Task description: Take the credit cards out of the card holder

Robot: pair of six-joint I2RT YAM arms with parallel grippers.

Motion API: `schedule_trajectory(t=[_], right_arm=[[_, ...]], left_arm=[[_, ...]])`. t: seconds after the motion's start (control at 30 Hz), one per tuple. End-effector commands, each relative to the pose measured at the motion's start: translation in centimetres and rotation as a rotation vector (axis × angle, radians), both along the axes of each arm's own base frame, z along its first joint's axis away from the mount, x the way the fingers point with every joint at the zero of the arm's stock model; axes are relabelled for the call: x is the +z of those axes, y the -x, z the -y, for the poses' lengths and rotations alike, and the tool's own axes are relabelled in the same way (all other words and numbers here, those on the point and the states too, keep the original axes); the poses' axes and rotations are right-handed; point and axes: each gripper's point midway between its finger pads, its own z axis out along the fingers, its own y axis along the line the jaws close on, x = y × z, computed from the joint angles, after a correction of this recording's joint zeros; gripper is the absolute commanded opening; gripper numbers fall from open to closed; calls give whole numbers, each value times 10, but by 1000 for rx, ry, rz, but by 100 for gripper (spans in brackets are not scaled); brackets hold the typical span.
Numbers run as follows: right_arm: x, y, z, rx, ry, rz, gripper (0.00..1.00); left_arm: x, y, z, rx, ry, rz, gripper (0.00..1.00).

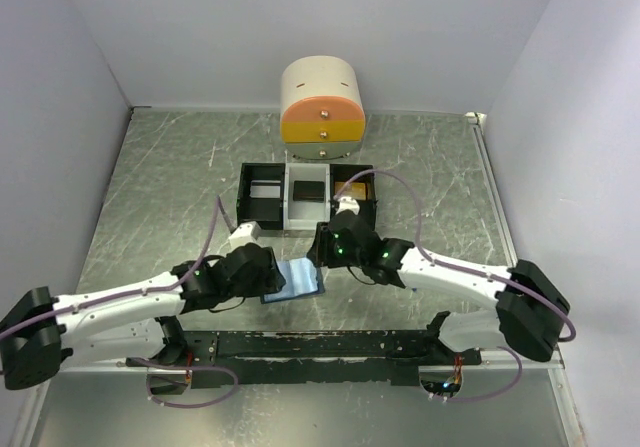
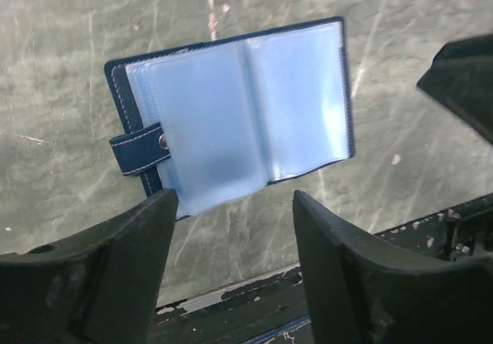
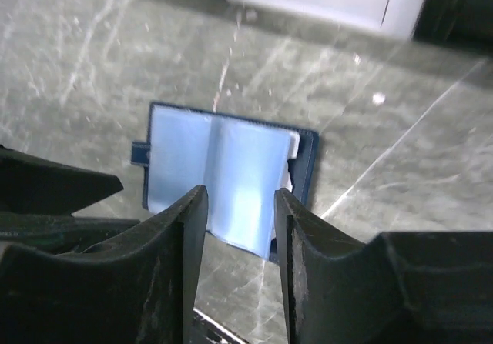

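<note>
Card holder (image 2: 231,113) lies open and flat on the surface (image 2: 62,51), between both claws. Left claw (image 2: 235,198) and right claw (image 3: 240,194) are spread, pinching nothing. Best to pin one cover with the left while the right slides credit cards out sideways; none shows clearly.

Top view, frame centre: card holder (image 1: 298,282) partly covered. The left gripper (image 1: 272,279) sits over its left part, the right gripper (image 1: 319,261) over its upper right corner. Tray (image 1: 243,197) contents too small and dark to name; its right compartment lies partly behind the right arm (image 1: 440,267).

Left wrist view: holder's lower left corner goes behind a finger (image 2: 115,267). Frosted sleeves blur whatever sits inside.

Right wrist view: holder out of focus, its near edge behind both fingers (image 3: 177,267). Tray cut off by the top edge.
</note>
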Motion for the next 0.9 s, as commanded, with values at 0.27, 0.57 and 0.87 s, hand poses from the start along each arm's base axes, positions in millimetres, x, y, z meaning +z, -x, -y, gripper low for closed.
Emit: schedule_trajectory(t=[0.27, 0.57, 0.87], right_arm=[[123, -67, 96, -305, 222, 592, 77], [147, -101, 171, -496, 299, 656, 92], [210, -123, 221, -533, 180, 608, 97]], left_arm=[[87, -35, -28, 4, -83, 293, 100], [110, -91, -57, 14, -211, 303, 100], [168, -117, -149, 275, -232, 343, 100]])
